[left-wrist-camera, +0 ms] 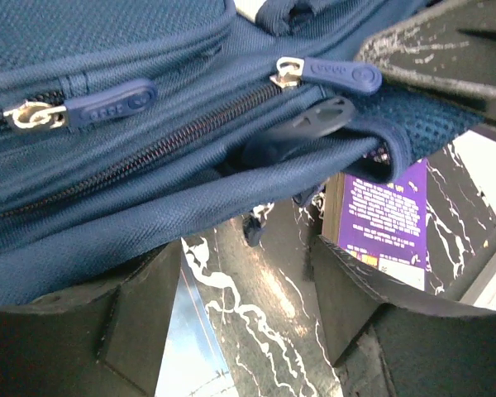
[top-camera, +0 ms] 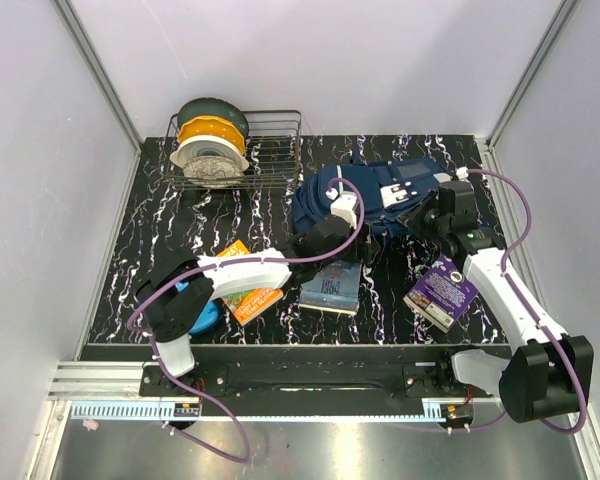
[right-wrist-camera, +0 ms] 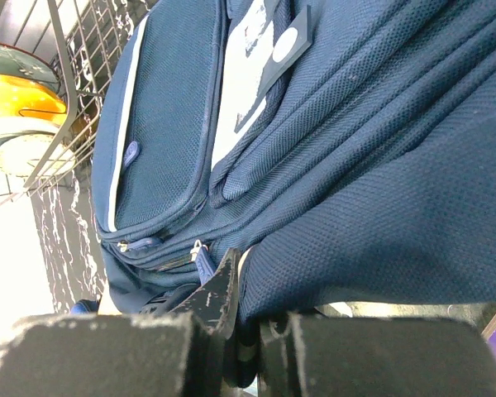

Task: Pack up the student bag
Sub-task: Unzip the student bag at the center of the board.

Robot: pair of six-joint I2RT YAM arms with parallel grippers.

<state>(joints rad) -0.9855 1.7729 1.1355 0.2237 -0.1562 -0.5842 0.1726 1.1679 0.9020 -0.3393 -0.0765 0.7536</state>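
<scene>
The student bag (top-camera: 385,192), a navy backpack with white patches, lies at the back middle of the table. My left gripper (top-camera: 323,236) is at the bag's near left edge. In the left wrist view it (left-wrist-camera: 248,277) is open and empty over the tabletop, just below the bag's zippered side (left-wrist-camera: 149,165) with its zipper pulls (left-wrist-camera: 331,74). My right gripper (top-camera: 435,215) is at the bag's right side. In the right wrist view it (right-wrist-camera: 260,331) is shut on a fold of the bag's navy fabric (right-wrist-camera: 355,215).
A blue book (top-camera: 332,287), an orange book (top-camera: 248,288) and a purple book (top-camera: 442,290) lie on the table in front of the bag. A blue object (top-camera: 204,312) sits under the left arm. A wire rack (top-camera: 270,150) with plates and bowls stands at the back left.
</scene>
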